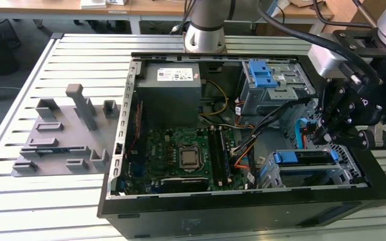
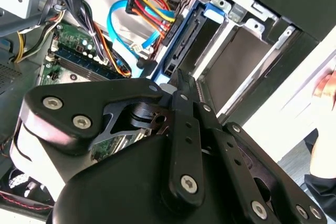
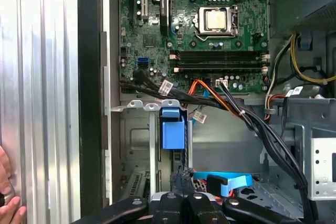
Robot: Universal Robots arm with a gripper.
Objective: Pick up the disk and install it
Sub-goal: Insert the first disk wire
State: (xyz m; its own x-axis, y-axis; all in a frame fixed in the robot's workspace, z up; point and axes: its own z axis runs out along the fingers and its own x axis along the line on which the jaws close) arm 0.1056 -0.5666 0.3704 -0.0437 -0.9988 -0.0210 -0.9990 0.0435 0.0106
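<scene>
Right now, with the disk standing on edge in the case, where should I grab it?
Probably take the disk by its free narrow edge, pinching across its flat faces at the blue bracket, coming straight in through the case's open side. It stands on edge inside the drive cage, so little else looks reachable.

One open computer case (image 1: 179, 211) lies on one slatted metal table (image 1: 79, 50), beside one grey fixture plate (image 1: 59, 145). Inside: one green motherboard (image 1: 179, 150), one grey power supply box (image 1: 169, 83), two drive cages with blue latches (image 1: 263, 75) (image 1: 300, 158). One black gripper (image 1: 327, 133) hangs above; one person's hand (image 3: 8, 203) shows in the first wrist view.
</scene>
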